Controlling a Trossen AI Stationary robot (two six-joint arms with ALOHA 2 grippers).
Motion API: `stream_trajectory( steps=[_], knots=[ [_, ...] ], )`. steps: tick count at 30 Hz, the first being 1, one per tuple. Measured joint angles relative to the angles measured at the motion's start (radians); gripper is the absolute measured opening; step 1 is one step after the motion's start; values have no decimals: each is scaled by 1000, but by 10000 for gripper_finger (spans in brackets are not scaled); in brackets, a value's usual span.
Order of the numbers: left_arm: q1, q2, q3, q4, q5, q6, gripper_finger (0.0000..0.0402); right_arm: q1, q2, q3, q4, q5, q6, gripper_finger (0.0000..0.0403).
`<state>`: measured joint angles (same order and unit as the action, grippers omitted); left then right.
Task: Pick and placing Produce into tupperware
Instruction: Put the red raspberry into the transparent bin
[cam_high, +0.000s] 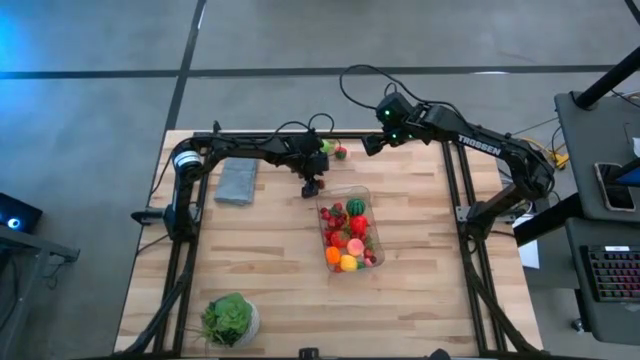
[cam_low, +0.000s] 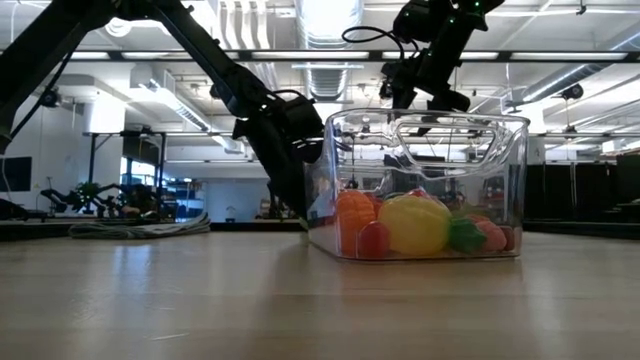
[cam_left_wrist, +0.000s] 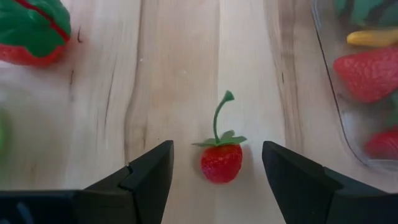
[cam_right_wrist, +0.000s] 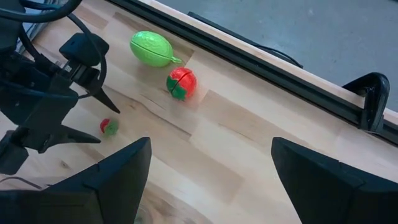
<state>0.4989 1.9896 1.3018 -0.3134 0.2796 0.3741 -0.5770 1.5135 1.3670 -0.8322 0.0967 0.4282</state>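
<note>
Legibly, white "TROSSEN" lettering (cam_high: 478, 145) marks the raised right arm (cam_high: 500, 150).

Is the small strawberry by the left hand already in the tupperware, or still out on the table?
Out. The small strawberry lies on bare wood between the open left hand's fingers, beside the tupperware.

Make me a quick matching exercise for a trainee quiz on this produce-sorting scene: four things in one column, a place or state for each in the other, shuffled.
Things:
1. small strawberry
2. tupperware
3. grey cloth
4. right gripper

Places or states:
A. open, raised near the table's far edge
B. lying folded beside the left arm's base
C. on the bare wood between the open fingers of the left gripper
D. holding many mixed fruits

Pairs: 1-C, 2-D, 3-B, 4-A
</note>
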Motion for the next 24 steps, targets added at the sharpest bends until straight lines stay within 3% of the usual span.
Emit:
stream_trajectory(
  steps=[16, 24],
  knots=[
    [0, 0, 8, -28, 7, -58, 230, 0, 0, 0, 0, 1, -28, 325],
    [-10, 0, 8, -71, -32, -107, 198, 0, 0, 0, 0, 1, -28, 325]
  ],
)
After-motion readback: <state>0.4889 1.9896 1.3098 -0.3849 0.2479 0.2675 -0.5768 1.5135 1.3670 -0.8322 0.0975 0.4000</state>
